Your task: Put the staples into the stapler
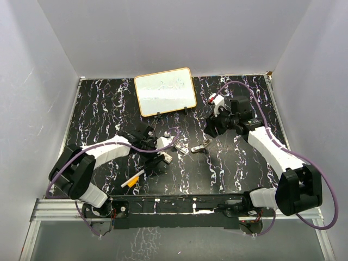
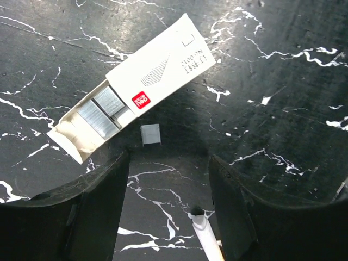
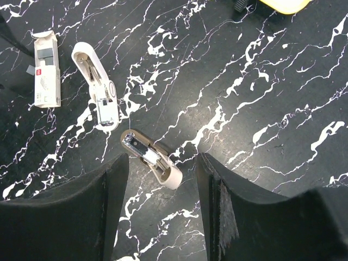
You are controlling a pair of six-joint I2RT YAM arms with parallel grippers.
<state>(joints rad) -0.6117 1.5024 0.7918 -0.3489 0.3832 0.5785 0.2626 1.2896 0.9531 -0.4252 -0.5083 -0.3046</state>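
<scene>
Plainly, the move ahead turns on the left gripper [image 2: 168, 159] and the small flat white cardboard pack of staples [image 2: 142, 82] lying on the black, white-veined table [image 2: 288, 119] just ahead of it. In the left wrist view the pack sits beyond the fingertips and a little to their left, not touching them. Its long axis runs diagonally, with the open end at the lower left, nearest the left finger, and the closed, printed end at the upper right. The left fingers [image 2: 95, 209] stand apart with nothing between them.

A short loose strip [image 2: 150, 134] of grey metal staples lies flat on the table between the pack and the finger gap, a little left of that gap's centre. It looks like the easier thing to pinch. The left arm is clearly the nearer one.

The pack's flap is torn open and shows two rows of grey metallic staples, with a small red label beside them. The tip of an orange-and-white marker pen [image 2: 205, 232] lies beneath the left fingers.

The right gripper [image 3: 162, 157] hovers over the white plastic stapler [image 3: 99, 92], its fingers spread and empty. The stapler lies opened out into two arms with the metal channel exposed. I cannot tell whether the arms are joined.
</scene>
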